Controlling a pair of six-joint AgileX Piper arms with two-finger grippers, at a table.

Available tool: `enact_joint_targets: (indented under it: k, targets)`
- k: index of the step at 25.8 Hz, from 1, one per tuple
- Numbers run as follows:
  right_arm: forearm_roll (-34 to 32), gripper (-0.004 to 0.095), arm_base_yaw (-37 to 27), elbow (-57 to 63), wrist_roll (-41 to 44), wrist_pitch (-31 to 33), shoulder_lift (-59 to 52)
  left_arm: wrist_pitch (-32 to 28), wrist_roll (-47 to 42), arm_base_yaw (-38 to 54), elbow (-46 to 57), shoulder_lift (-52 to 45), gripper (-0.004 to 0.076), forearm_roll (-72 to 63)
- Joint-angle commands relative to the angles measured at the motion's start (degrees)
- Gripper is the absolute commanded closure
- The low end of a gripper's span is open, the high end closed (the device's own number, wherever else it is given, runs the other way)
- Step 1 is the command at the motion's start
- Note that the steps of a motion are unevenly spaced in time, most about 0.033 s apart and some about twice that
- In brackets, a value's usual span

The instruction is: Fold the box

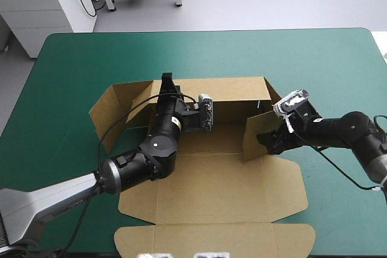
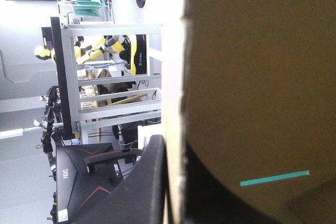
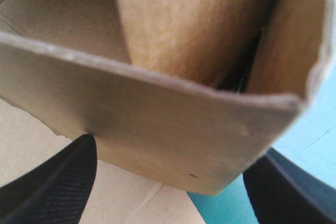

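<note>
The box (image 1: pixel 224 179) lies in the middle of the bench (image 1: pixel 338 64), partly raised. Its far wall stands upright, and its near panels and lid lie flat toward the robot. The left gripper (image 1: pixel 167 86) is at the left end of the box's far wall. In the left wrist view its black fingers (image 2: pixel 149 182) are all but closed, with the board's edge pinched between them. The right gripper (image 1: pixel 272 140) is at the box's right side, where a short wall panel stands raised. In the right wrist view its fingers stand wide apart with that panel between them, not clamping it.

The step in hand looks like squaring the right wall against the far wall. To do it well, the left grip should hold the far wall upright without tugging, so the box's base does not slide on the teal-green cover. The right fingers should close low on the panel, near its crease. They should then swing it about that crease until its end flap sits inside the box's near right corner. Pushing high on the panel would likely bow the board instead of hinging it.
</note>
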Motion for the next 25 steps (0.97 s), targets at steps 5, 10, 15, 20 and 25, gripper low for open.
enact_joint_targets:
  k: [5, 10, 15, 20, 25]
  targets:
    - [12.46, 0.0184, -0.45, 1.58, -4.74, -2.85, -2.46, -0.06, -0.73, -0.55, -1.13, -2.26, 0.0732, 0.39]
    - [20.06, 0.0184, -0.45, 8.9, -9.75, -11.63, -8.09, -0.06, -0.73, -0.55, -1.13, -2.26, 0.0732, 0.39]
    - [25.84, 0.0184, -0.17, 11.32, -15.6, -13.18, -9.48, -1.77, -0.87, -0.55, -1.13, -2.26, 0.0732, 0.39]
    - [26.19, 0.0184, 7.84, 11.32, -16.3, -21.15, -9.08, -3.11, -0.87, -0.55, -1.13, -2.26, 0.0732, 0.39]
    - [26.52, 0.0184, 19.04, 11.32, -13.33, -40.17, -6.97, -3.03, -0.87, -0.55, -1.13, -2.26, 0.0732, 0.39]
